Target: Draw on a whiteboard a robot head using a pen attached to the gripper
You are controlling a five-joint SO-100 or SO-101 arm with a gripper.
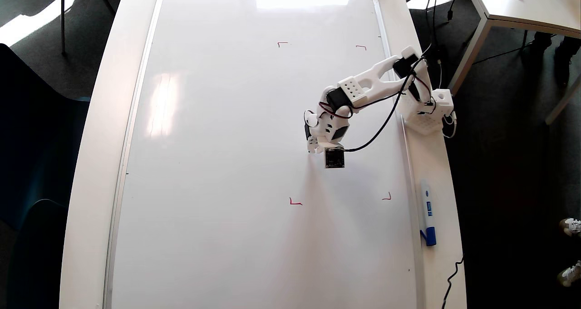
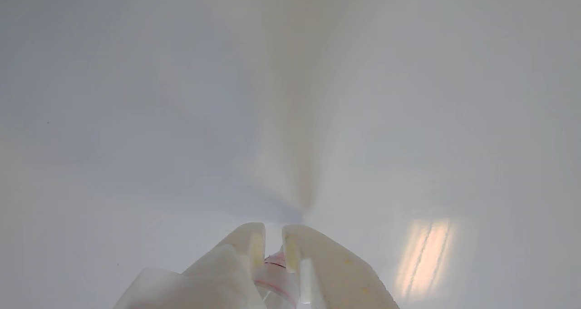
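The whiteboard [image 1: 218,164] fills most of the overhead view, glossy white with a thin silver frame and small red corner marks. No robot head drawing shows on it. My white gripper [image 1: 312,148] hangs over the board's right half, between the upper and lower marks, fingertips close to the surface. In the wrist view the gripper [image 2: 273,229] is shut on the pen [image 2: 272,275], whose white and red body shows between the two white fingers. The pen tip is hidden.
A white marker with a blue cap [image 1: 427,211] lies on the table strip right of the board. The arm's base [image 1: 426,111] stands there too, with black cables trailing. Another table [image 1: 522,5] sits at the upper right.
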